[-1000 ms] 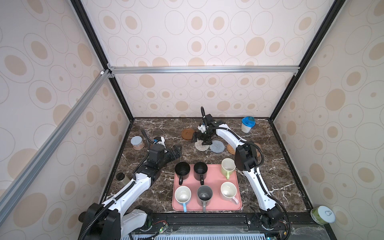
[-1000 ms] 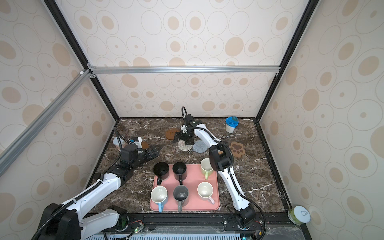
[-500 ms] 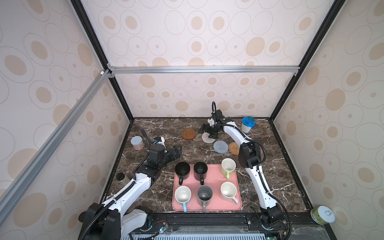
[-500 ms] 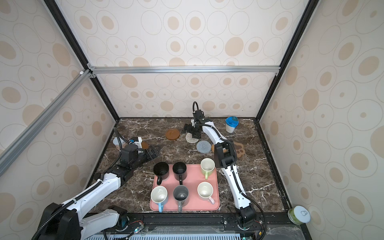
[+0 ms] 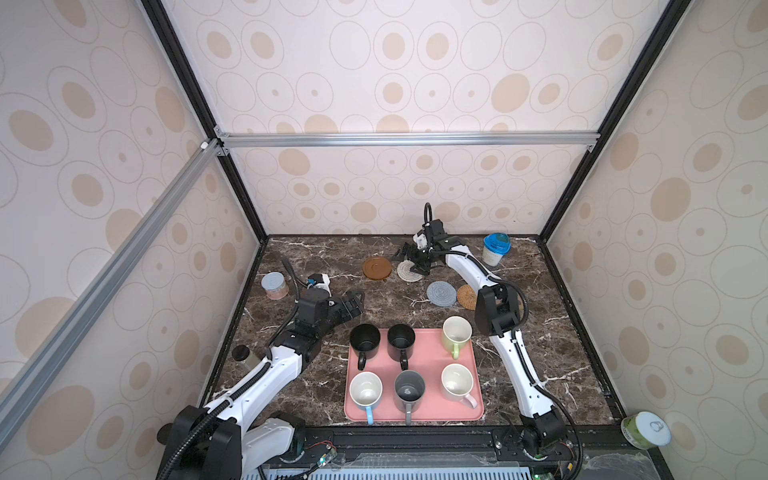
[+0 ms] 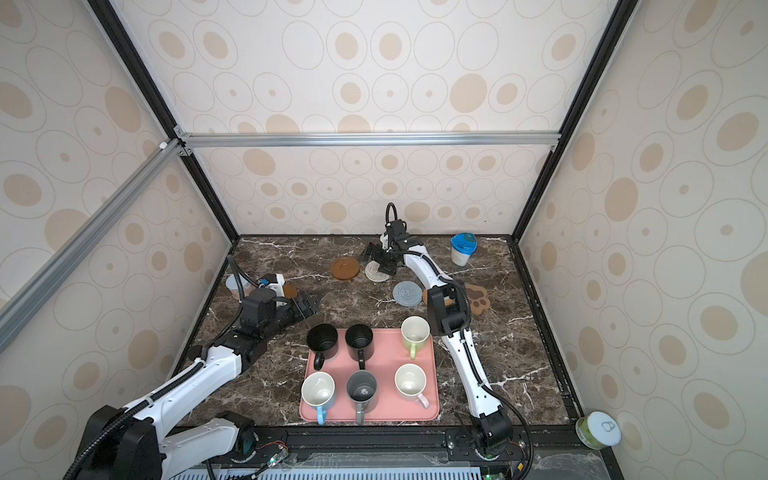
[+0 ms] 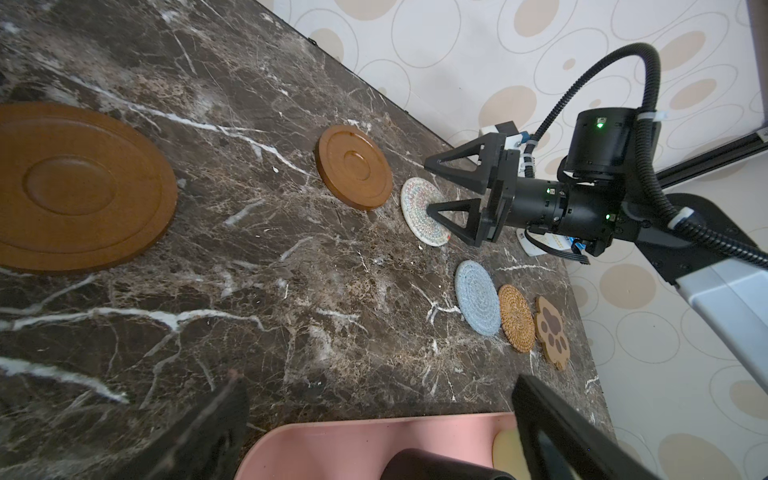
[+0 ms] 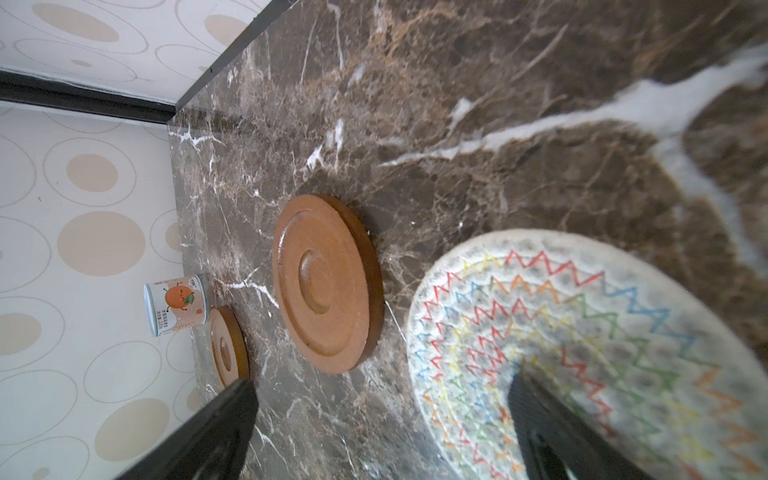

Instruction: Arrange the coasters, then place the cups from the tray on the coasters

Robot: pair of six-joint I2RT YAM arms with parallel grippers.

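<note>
My right gripper (image 5: 410,261) is spread wide and empty at the far middle, one finger over the whitish woven coaster (image 5: 405,273), just right of a brown disc (image 5: 376,267). The grey-blue coaster (image 5: 441,294), rattan coaster (image 5: 466,296) and paw coaster (image 6: 478,299) lie edge by edge nearer, to the right. My left gripper (image 5: 355,305), also wide and empty, hovers off the far-left corner of the tray (image 5: 428,357), which holds all six cups (image 5: 365,340). Bare marble (image 5: 399,309) lies between.

free: bare marble (image 5: 390,305) between coasters (image 5: 441,294) and tray (image 5: 428,368) | obstacle: cups (image 5: 365,340) crowding tray
</note>
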